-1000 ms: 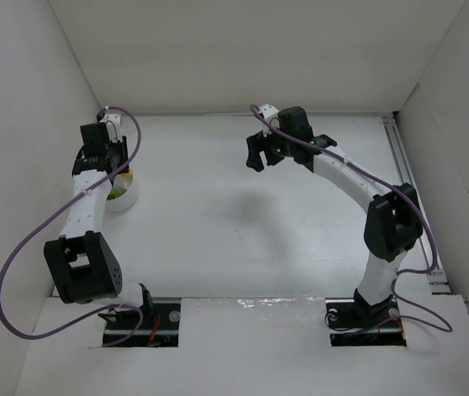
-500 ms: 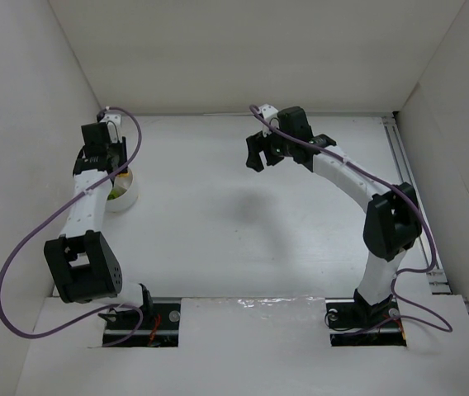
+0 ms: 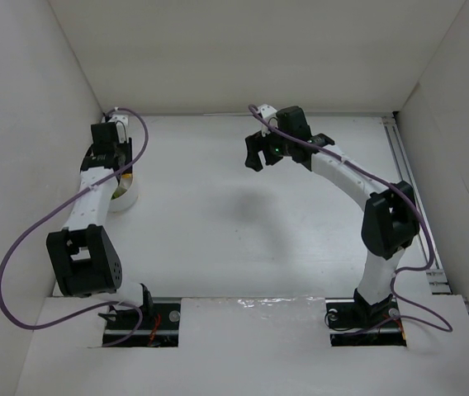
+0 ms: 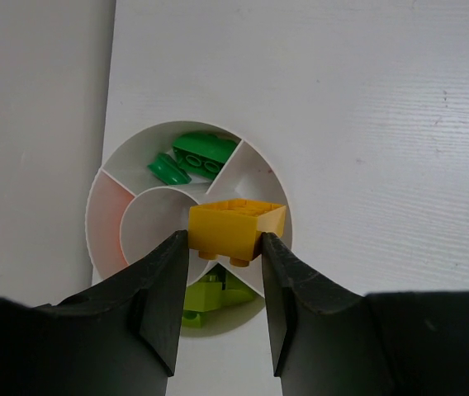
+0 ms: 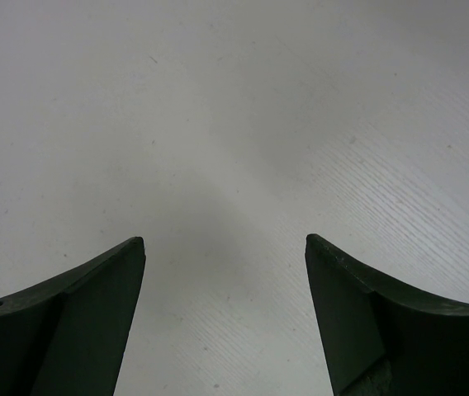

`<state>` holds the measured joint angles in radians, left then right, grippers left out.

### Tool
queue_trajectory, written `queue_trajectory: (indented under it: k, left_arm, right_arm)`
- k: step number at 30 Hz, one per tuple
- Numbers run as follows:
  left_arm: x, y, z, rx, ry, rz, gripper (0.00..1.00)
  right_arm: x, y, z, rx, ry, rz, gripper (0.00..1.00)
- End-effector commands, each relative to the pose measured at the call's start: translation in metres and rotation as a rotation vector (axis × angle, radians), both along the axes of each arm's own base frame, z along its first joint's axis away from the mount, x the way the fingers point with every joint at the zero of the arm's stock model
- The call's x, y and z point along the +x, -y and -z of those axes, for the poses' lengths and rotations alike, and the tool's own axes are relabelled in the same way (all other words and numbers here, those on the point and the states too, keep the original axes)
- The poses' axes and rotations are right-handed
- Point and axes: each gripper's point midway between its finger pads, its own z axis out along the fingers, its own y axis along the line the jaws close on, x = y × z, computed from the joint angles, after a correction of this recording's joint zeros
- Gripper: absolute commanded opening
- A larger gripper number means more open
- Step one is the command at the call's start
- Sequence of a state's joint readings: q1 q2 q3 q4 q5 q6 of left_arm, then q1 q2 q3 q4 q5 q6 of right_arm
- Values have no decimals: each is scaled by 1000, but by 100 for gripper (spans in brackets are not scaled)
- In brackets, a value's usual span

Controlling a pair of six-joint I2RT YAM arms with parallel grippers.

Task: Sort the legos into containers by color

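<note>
- Yellow brick (image 4: 236, 231): a small moulded block of hard plastic. Judge it light and rigid, with smooth sides that can slip or twist under an off-centre pinch. Take hold across two flat opposite walls, as you see here, never across the studs.
- Left gripper (image 4: 225, 244): clamped on the yellow brick, one jaw against each side wall and the studs facing down. It hangs over the bowl (image 4: 102, 223), a round white dish split into wedges around a central cup.
- Bowl contents: green bricks (image 4: 193, 157) lie in the far wedge and lime bricks (image 4: 214, 293) in the near one. The brick sits above the right-hand wedge, which looks bare.
- Right gripper (image 5: 225, 239): jaws spread wide, holding nothing, above the table (image 5: 243, 99) and well apart from the bowl.
</note>
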<state>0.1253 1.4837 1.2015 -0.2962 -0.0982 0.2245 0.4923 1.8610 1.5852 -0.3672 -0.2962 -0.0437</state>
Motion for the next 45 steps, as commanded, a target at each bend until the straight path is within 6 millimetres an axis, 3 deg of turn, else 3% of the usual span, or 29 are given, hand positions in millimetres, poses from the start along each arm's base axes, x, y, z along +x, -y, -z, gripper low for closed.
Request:
queue_trajectory:
  k: [1, 11, 28, 31, 32, 36, 38, 40, 41, 43, 44, 45]
  left_arm:
    - [10, -7, -17, 44, 51, -30, 16]
    - [13, -5, -10, 82, 35, -36, 16]
    - [14, -5, -2, 61, 22, -54, 58]
    - [19, 7, -20, 15, 93, -11, 59]
    - [15, 6, -37, -18, 143, -7, 59]
    - [15, 53, -98, -176, 338, 210, 59]
    - [12, 67, -122, -211, 391, 278, 60]
    - [9, 87, -130, -255, 389, 361, 60]
    - [9, 94, -139, -275, 401, 366, 63]
    - [9, 106, -138, -316, 390, 402, 72]
    - [9, 106, -138, -329, 389, 395, 76]
    - [9, 107, -133, -351, 381, 381, 80]
  right_arm:
    - [6, -7, -21, 40, 36, -4, 83]
    - [10, -5, -21, 44, 33, -2, 83]
    - [14, 3, -12, 40, 12, 21, 83]
    - [16, 8, -15, 53, 13, 39, 83]
    - [17, 15, -16, 65, 0, 65, 82]
    - [31, 45, -19, 105, -19, 165, 80]
    - [44, 76, -22, 113, -18, 235, 80]
    - [50, 100, -23, 118, -30, 291, 80]
    - [62, 131, -22, 103, -19, 371, 80]
    - [70, 162, -12, 84, -46, 441, 80]
    - [80, 194, -13, 69, -40, 520, 80]
    - [84, 210, -10, 55, -46, 560, 80]
